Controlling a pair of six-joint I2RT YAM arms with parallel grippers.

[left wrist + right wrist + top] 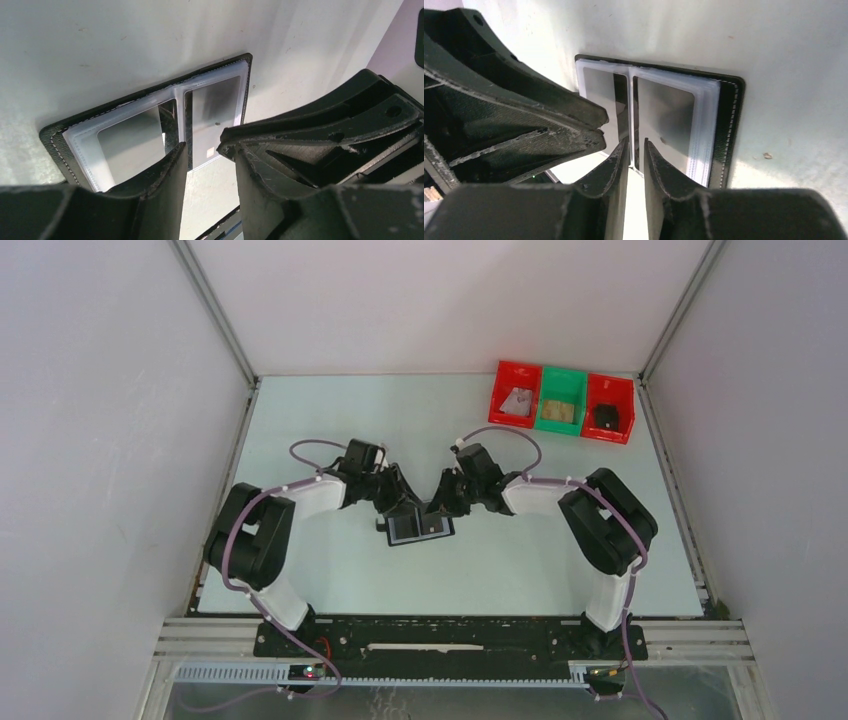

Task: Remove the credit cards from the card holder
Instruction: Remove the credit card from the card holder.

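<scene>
At the middle of the table (300, 430), between the two grippers, the holder (421, 529) lies spread open and flat, inner side up; its long axis runs left to right, the right end turned a little toward the far side; the fold crosses it from near to far. Clear sleeves (704, 125) are stacked on both halves; silvery-grey cards (664, 112) sit in the top ones, one on each side of the fold, inside the holder.

The left gripper (400, 506) is set over the left half, its fingers parted with a plain gap between them; the right gripper (636, 146) stands at the fold, fingers almost together with only a thin slit; whether they pinch a sleeve edge I cannot tell. The two grippers crowd each other over the holder.

At the far right corner three bins (585, 390) stand in a touching row, red, green, red, well apart from the holder; a greyish piece lies in the first, a tan one in the green, a small black thing in the last.

The table is pale greenish-white; white walls (100, 390) close it on three sides.
</scene>
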